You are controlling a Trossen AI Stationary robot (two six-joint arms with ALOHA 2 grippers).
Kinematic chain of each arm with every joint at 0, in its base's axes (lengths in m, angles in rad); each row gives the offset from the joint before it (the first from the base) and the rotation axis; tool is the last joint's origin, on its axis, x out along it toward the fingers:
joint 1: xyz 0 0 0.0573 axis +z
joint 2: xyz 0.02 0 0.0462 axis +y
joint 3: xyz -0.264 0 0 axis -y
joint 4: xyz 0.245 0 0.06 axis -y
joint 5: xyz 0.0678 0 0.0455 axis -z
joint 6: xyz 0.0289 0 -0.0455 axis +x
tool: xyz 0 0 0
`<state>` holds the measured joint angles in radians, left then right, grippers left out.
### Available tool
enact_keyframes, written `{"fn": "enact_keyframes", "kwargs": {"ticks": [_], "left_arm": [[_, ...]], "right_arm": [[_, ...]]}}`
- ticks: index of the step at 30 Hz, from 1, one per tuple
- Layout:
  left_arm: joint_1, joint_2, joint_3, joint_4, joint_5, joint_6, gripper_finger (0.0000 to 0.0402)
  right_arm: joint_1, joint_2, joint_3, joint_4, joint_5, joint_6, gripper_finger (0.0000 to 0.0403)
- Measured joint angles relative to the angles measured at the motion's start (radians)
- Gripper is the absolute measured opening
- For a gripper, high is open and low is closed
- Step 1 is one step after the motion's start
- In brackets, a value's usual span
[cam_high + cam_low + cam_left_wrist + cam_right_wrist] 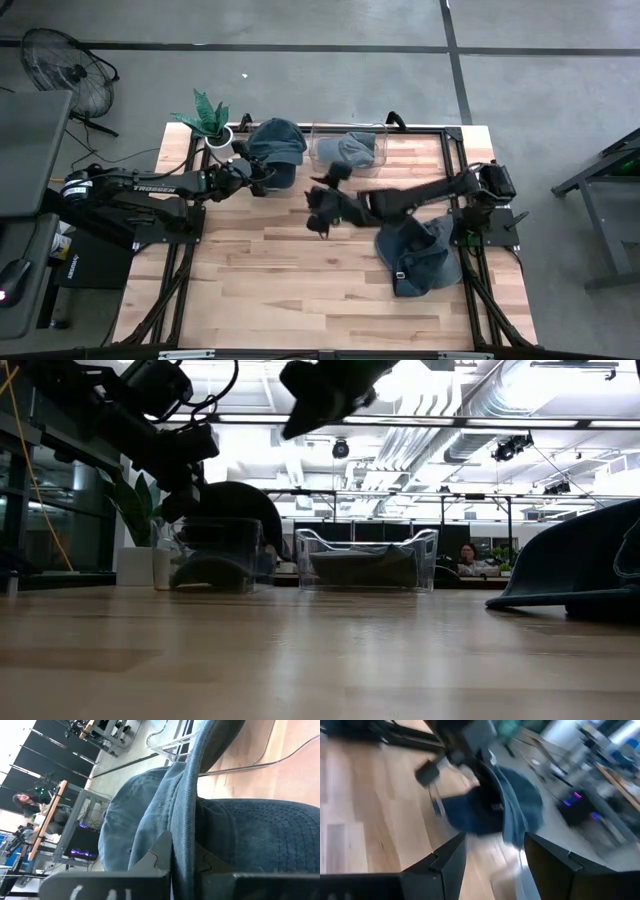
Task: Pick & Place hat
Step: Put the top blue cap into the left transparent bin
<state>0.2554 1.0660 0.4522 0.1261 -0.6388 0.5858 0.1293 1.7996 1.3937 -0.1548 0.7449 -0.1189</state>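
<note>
Denim-blue, the hat [277,143] hangs near the counter [270,290]'s far-left corner, its stitched brim clenched in the left tool [252,175] over a clear plastic bin [215,555]. Lower it squarely inside before letting go. Mid-counter, the right tool [322,215] hovers released; soft spare hats [418,255] slump toward the right edge.

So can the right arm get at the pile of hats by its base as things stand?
Probably yes. The right gripper is open and empty over mid-table, and the hat pile lies uncovered on bare wood beside that arm. The left gripper is far off, shut on a blue hat.
</note>
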Motion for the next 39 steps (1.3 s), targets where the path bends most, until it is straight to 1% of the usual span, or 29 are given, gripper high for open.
{"fn": "enact_keyframes", "kwargs": {"ticks": [3, 4, 9, 13, 16, 21, 24, 28, 31, 35, 39], "left_arm": [[0.0, 0.0, 0.0, 0.0, 0.0, 0.0, 0.0002], [0.0, 0.0, 0.0, 0.0, 0.0, 0.0, 0.0002], [0.0, 0.0, 0.0, -0.001, -0.016, 0.0, 0.0002], [-0.001, 0.0, 0.0, -0.002, -0.055, 0.011, 0.0002], [-0.001, 0.0, 0.0, -0.003, -0.082, 0.012, 0.0002], [0.0, -0.016, 0.0, -0.014, -0.089, 0.028, 0.0002], [0.0, -0.016, 0.0, -0.013, -0.089, 0.03, 0.0002], [0.0, -0.016, 0.0, -0.008, -0.086, 0.03, 0.0002], [0.0, -0.016, 0.0, -0.002, -0.084, 0.03, 0.0002], [0.0, -0.017, 0.0, -0.002, -0.077, 0.03, 0.0002], [0.0, -0.017, 0.0, -0.002, -0.077, 0.03, 0.0002]], "right_arm": [[-0.09, 0.0, 0.0, 0.059, -0.22, -0.06, 0.0193], [-0.117, 0.0, 0.0, 0.069, -0.273, -0.064, 0.0193], [-0.228, 0.008, 0.0, 0.106, -0.443, -0.075, 0.0193], [-0.266, 0.049, 0.0, 0.151, -0.535, -0.084, 0.0193], [-0.274, 0.108, -0.002, 0.185, -0.561, -0.093, 0.0193], [-0.274, 0.153, -0.002, 0.316, -0.511, -0.141, 0.0193], [-0.285, 0.156, -0.001, 0.34, -0.502, -0.175, 0.0193], [-0.321, 0.163, -0.001, 0.339, -0.548, -0.173, 0.0193], [-0.343, 0.185, -0.001, 0.364, -0.556, -0.172, 0.0193], [-0.36, 0.212, -0.001, 0.424, -0.627, -0.155, 0.0193], [-0.366, 0.237, -0.001, 0.455, -0.622, -0.153, 0.0192]]}}
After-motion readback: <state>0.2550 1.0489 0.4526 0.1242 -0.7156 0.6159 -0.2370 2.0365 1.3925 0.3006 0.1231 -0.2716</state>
